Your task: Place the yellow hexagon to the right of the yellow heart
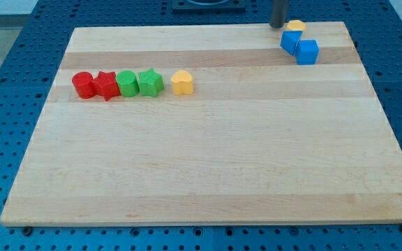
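The yellow hexagon (296, 26) lies at the board's top right edge, partly hidden behind a blue block. The yellow heart (182, 82) lies left of the board's middle, at the right end of a row of blocks. My tip (278, 26) is at the board's top edge, just left of the yellow hexagon, close to it or touching it. The heart is far to the tip's lower left.
A blue block (291, 42) and a blue cube (307, 51) sit touching just below the hexagon. Left of the heart stand a green star (150, 82), a green block (126, 83), a red star (106, 85) and a red cylinder (82, 84).
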Motion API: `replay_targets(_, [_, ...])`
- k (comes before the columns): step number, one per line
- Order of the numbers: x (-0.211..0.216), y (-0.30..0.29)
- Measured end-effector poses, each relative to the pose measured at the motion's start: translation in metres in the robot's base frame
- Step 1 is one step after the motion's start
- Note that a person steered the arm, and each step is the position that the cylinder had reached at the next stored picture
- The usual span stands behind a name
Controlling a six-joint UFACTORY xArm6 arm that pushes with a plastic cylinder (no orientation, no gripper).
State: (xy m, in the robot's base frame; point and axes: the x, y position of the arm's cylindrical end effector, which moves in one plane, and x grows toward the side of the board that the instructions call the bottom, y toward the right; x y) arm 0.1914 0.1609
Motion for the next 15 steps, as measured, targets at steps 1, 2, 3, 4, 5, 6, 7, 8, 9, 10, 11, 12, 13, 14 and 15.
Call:
replay_targets(1, [0.001, 0.018])
replay_targets(2, [0.004, 0.083])
replay_targets(3, [0.004, 0.104])
replay_targets(4, [0.026, 0.074])
replay_targets(5, [0.037, 0.065])
replay_targets(6, [0.026, 0.047])
replay_targets(7, [0.014, 0.014])
replay_targets(8, [0.019, -0.019])
replay_targets(9, [0.04, -0.039])
replay_targets(10, [0.065, -0.049])
replay_targets(11, [0.081, -0.071])
replay_targets(12, [0.093, -0.094])
replay_targets(13, [0.107, -0.112])
replay_targets(14, [0.119, -0.131])
replay_targets(15, [0.127, -0.148])
